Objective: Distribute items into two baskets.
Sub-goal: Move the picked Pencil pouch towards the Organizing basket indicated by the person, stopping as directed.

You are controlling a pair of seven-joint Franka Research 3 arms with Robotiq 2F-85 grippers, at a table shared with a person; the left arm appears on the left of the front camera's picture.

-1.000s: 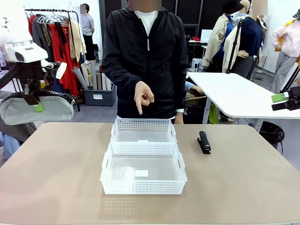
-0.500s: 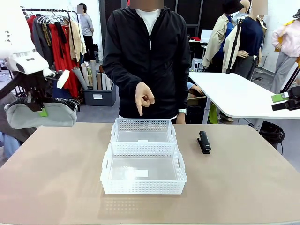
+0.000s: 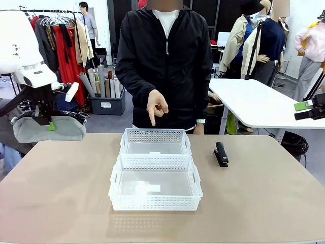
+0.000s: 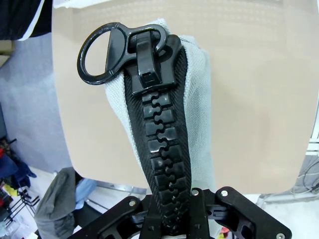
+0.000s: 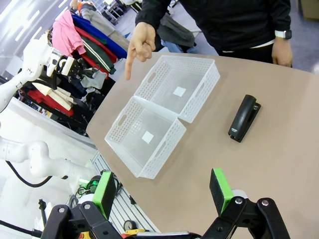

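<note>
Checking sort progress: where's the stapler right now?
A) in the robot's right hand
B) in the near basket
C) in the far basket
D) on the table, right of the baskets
D: the stapler lies on the table, apart from the far basket on its right side, and the robot's right hand is open with nothing in it.

Front: faced 12 o'clock across table. Left wrist: tight on bag. Right wrist: looked down from 3 o'clock, shared baskets with front.
</note>
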